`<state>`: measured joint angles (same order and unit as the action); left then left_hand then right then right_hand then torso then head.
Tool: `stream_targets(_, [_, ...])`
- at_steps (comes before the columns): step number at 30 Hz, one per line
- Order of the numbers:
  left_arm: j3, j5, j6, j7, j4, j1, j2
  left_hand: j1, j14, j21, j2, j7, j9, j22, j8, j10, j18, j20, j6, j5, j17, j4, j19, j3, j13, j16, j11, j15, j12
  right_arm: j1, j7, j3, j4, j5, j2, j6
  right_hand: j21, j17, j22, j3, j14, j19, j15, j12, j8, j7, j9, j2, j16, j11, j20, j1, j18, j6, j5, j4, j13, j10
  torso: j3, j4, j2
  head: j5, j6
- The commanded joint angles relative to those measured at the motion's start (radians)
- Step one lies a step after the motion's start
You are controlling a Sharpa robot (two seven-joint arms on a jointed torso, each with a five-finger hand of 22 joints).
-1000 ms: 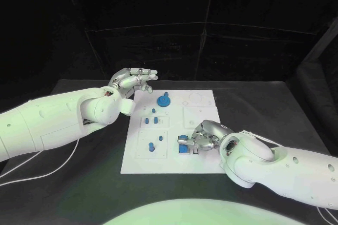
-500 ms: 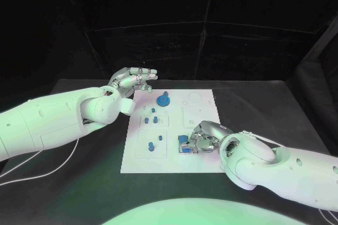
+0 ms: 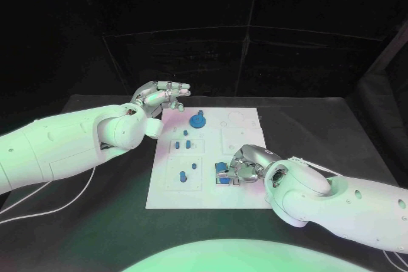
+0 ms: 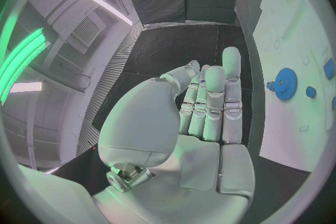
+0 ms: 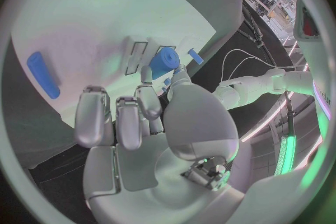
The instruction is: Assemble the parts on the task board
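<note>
The white task board [image 3: 246,192] lies in the middle of the black table. A blue gear [image 3: 198,121] stands at its far end, and the left wrist view shows the gear [image 4: 285,83] too. Small blue parts [image 3: 182,145] sit along the board's left half, with a blue peg [image 3: 182,177] nearer me. My right hand [image 3: 244,167] is held above the board's right side. Its thumb and a fingertip [image 5: 145,77] pinch a blue cylinder [image 5: 164,61]. My left hand [image 3: 161,95] is raised over the board's far left corner, fingers [image 4: 213,95] straight and holding nothing.
A long blue peg [image 5: 42,74] lies flat on the board beside my right hand. White cables [image 3: 34,204] trail over the table at the left. Bare black table [image 3: 340,130] surrounds the board on the right and far sides.
My right hand has shifted very slightly at the blue cylinder. The left hand has kept its place.
</note>
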<state>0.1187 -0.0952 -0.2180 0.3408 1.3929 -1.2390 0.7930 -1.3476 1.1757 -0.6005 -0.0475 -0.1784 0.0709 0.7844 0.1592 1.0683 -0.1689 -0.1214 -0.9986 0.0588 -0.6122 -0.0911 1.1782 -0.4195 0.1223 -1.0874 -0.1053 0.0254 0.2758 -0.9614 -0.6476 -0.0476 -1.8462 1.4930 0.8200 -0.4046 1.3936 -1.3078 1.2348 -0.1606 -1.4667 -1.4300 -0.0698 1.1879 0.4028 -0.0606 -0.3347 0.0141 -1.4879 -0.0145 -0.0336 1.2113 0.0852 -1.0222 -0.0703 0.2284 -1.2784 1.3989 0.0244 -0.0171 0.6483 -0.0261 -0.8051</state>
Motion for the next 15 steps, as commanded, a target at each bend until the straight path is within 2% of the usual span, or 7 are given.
stream_targets(1, [-0.001,0.005,0.013,0.002,0.0,-0.002,-0.001,0.007,-0.006,0.005,0.005,0.0,-0.001,-0.001,0.004,-0.008,-0.013,0.0,0.009,0.006,0.001,0.002,-0.004,-0.001,0.001,0.0,-0.002,-0.002,0.004,-0.001,0.01,-0.001,0.007,0.006,-0.005,-0.019,0.007,-0.119,0.002,-0.002,-0.076,-0.009,-0.009,0.009,0.008,0.002,-0.004,-0.019,-0.007,0.0,0.002,0.002,-0.019,-0.011,-0.01,0.01,-0.005,0.011,0.0004,-0.0005,0.0,0.001,-0.001])
stream_targets(7, [-0.001,0.005,0.013,0.001,0.0,-0.002,-0.002,0.007,-0.006,0.005,0.005,0.0,-0.001,-0.001,0.004,-0.008,-0.013,0.0,0.009,0.006,0.001,0.002,-0.004,-0.001,0.001,0.0,-0.002,-0.002,0.004,-0.001,0.009,0.0,0.019,0.005,-0.013,-0.038,0.011,-0.13,0.009,-0.004,-0.078,-0.013,-0.017,0.025,0.03,0.013,-0.017,-0.055,-0.013,-0.01,0.009,0.028,-0.02,-0.031,-0.025,0.014,-0.019,0.024,0.0005,0.0006,-0.001,0.002,0.0])
stream_targets(10, [-0.001,0.005,0.014,0.001,0.0,-0.002,-0.001,0.007,-0.006,0.005,0.005,0.0,-0.001,-0.001,0.004,-0.008,-0.013,0.0,0.009,0.006,0.001,0.002,-0.004,-0.001,0.001,0.0,-0.002,-0.002,0.004,-0.001,0.015,0.0,0.021,0.005,-0.015,-0.036,0.012,-0.136,0.011,-0.005,-0.079,-0.014,-0.02,0.031,0.037,0.016,-0.021,-0.058,-0.015,-0.013,0.011,0.048,-0.02,-0.034,-0.022,0.004,-0.024,0.029,0.0001,0.0012,0.0,0.001,-0.001])
stream_targets(15, [-0.001,0.005,0.014,0.0,0.0,-0.002,-0.002,0.007,-0.006,0.005,0.005,0.0,-0.001,-0.001,0.004,-0.008,-0.013,0.0,0.009,0.006,0.001,0.002,-0.004,-0.001,0.001,0.0,-0.002,-0.002,0.004,-0.001,0.037,0.0,0.022,-0.008,-0.019,-0.018,0.015,-0.153,0.017,-0.004,-0.082,-0.016,-0.025,0.05,0.051,0.023,-0.03,-0.057,-0.025,-0.019,0.016,0.102,-0.021,-0.042,-0.006,-0.032,-0.04,0.041,-0.0003,-0.0006,0.0,-0.002,-0.001])
